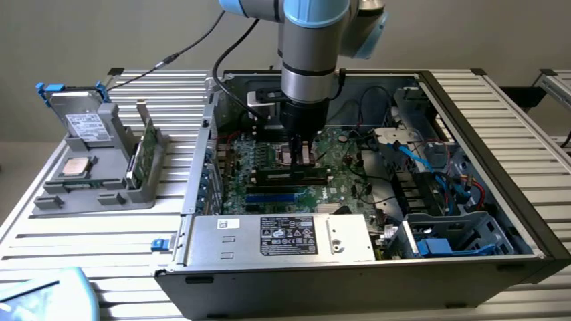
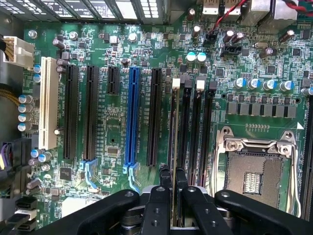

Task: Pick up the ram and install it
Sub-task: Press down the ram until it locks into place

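I am down inside the open computer case (image 1: 499, 134), over the motherboard (image 2: 112, 132); my gripper (image 2: 173, 193) is closed on the ram (image 2: 175, 147), which I hold edge-on between my two black fingers (image 2: 159, 196), so that from the wrist it reads as a thin pale line running along the memory slots (image 2: 195, 132). In the exterior view my gripper (image 1: 301, 155) sits just above those dark slots, near the middle of the board; the stick seems to be at or in the first slot, farthest from the empty processor socket (image 2: 254, 166), though I cannot tell whether it is seated or merely resting on the slot's mouth.

The risks, as I judge them: if the stick is tilted along its length, one end could catch on the slot wall while the other sinks, and pressing would bend it or the board; if it sits slightly to one side, it could ride the ridge between two slots; if the white latch (image 2: 176, 83) at the far end is not fully open, it could block that end. My grip is near the middle, yet an uneven push could lever the stick rather than drive it straight. On the grey holder (image 1: 98, 180) outside the case, at the exterior view's left, a taller green card (image 1: 147, 150) stands, well apart from me.
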Motion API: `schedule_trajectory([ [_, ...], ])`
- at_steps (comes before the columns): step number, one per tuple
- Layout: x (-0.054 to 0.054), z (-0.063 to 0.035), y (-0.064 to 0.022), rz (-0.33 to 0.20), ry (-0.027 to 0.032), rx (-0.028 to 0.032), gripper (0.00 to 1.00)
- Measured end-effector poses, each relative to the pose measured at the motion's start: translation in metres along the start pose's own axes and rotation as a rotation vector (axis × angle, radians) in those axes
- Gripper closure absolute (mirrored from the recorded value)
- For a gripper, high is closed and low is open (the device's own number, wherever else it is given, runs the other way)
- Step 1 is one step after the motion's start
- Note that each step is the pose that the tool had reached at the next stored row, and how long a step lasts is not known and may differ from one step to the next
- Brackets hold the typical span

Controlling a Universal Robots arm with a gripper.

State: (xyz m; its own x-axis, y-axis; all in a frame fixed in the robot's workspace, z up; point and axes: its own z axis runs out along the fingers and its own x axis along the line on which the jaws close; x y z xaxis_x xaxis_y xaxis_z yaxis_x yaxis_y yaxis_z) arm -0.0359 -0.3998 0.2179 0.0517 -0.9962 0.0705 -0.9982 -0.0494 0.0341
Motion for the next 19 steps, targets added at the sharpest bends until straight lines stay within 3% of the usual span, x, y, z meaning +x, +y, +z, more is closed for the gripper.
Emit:
schedule_trajectory([
  [19, 0.0005, 0.0000, 0.0001, 0.017, -0.0025, -0.0039, 0.85],
])
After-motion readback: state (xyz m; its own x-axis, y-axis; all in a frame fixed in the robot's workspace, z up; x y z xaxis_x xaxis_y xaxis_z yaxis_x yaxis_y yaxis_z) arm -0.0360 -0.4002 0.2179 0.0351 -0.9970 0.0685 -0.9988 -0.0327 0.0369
